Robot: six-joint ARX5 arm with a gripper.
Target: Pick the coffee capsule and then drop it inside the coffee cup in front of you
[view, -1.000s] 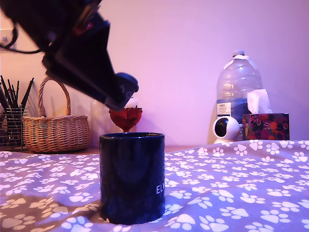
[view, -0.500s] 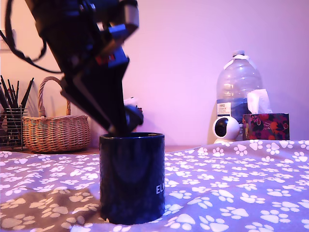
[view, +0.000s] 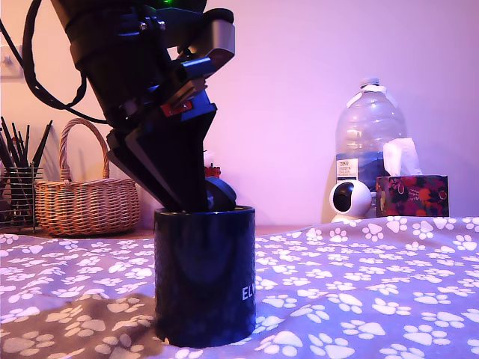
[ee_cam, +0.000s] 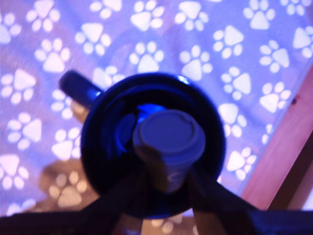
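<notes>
Jaws were clamped on the coffee capsule (ee_cam: 168,142), one dark finger on each side of it, so the gripper (ee_cam: 168,183) had a proper hold. From the wrist view the capsule sat right over the open mouth of the coffee cup (ee_cam: 98,147), its round flat end facing the camera and its short axis running down toward the inside of the cup, tilted a bit rather than dead straight. The cup's handle (ee_cam: 80,88) stuck out to one side over the paw-print cloth (ee_cam: 234,58). In the exterior view the gripper (view: 202,196) came down at a slant from the upper left, and only a bit of the capsule (view: 222,194) showed just above the cup (view: 204,277) rim, so it was at the mouth, not at the bottom. Cup stood upright on the cloth (view: 374,292), white lettering low on its side. Behind were a wicker basket (view: 86,202), a big water bottle (view: 370,149), a small white camera (view: 350,200) and a tissue box (view: 412,194).
</notes>
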